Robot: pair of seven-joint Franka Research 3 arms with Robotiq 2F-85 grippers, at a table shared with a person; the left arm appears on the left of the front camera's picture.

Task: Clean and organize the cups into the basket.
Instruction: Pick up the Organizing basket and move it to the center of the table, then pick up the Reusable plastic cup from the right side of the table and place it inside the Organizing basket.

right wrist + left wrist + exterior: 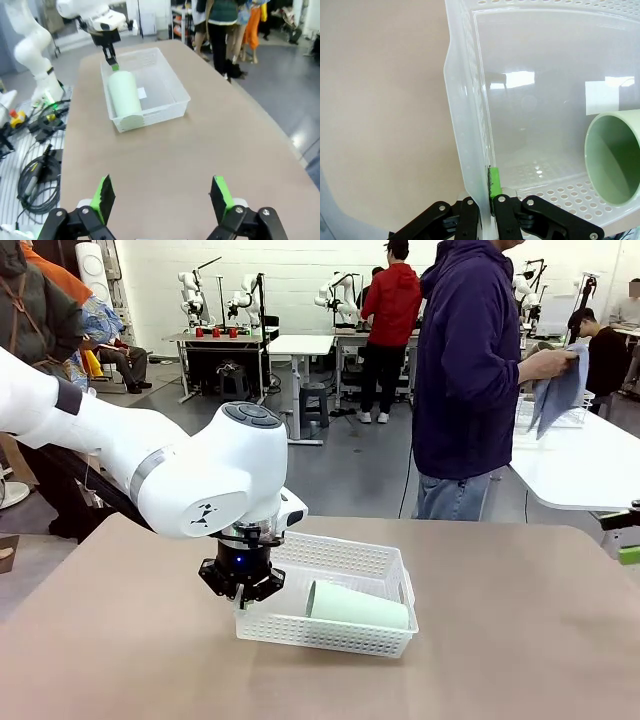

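Note:
A white perforated basket (pixel 345 552) sits on the tan table, left of centre. One pale mint green cup (pixel 356 606) lies on its side inside, along the near wall. My left gripper (pixel 243 590) points down at the basket's left end. In the left wrist view its fingers (pixel 495 181) are shut on the basket's thin side wall (pixel 466 125), and the cup's open mouth (pixel 615 160) faces the camera. My right gripper (pixel 162 197) stands open over bare table, well apart from the basket (pixel 175 92) and the cup (pixel 125 97).
A person in a dark blue top (pixel 465 370) stands at the far side, holding a blue cloth (pixel 560 390) beside a white table (pixel 585 470). Cables (pixel 35 165) lie on the floor off the table's edge. Bare tabletop surrounds the basket.

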